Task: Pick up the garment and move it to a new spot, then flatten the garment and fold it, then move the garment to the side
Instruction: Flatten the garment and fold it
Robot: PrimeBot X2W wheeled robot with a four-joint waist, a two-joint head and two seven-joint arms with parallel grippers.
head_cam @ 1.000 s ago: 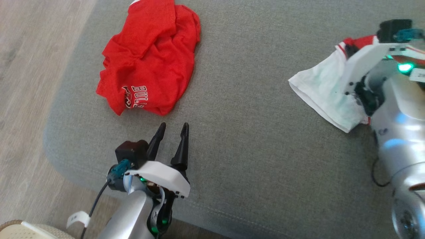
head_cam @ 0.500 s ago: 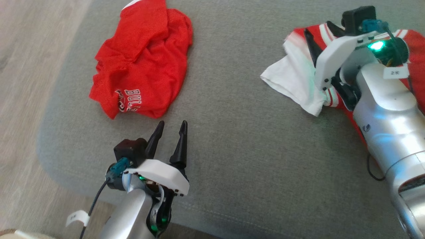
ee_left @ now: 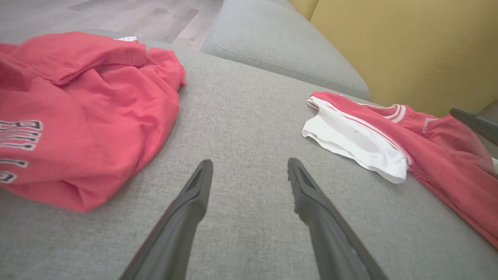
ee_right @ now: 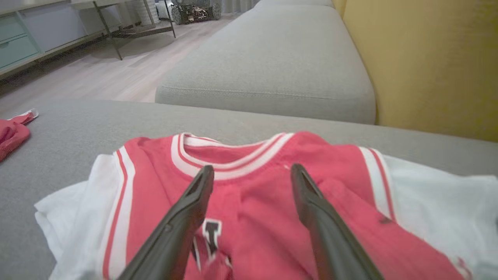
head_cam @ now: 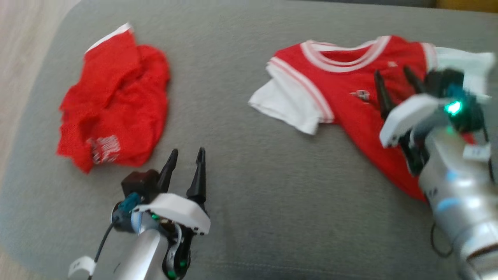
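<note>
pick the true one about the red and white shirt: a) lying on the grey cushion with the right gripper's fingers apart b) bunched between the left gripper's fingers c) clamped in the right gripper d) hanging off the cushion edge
a: the shirt lies spread on the cushion, and the right gripper has its fingers apart over it, gripping nothing.

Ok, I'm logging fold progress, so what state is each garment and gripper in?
Red-and-white jersey: laid out front up, unfolded, slightly wrinkled.
Red Bulls garment: crumpled in a heap.
Left gripper: open, empty, over bare cushion.
Right gripper: open, empty, over the jersey.
</note>
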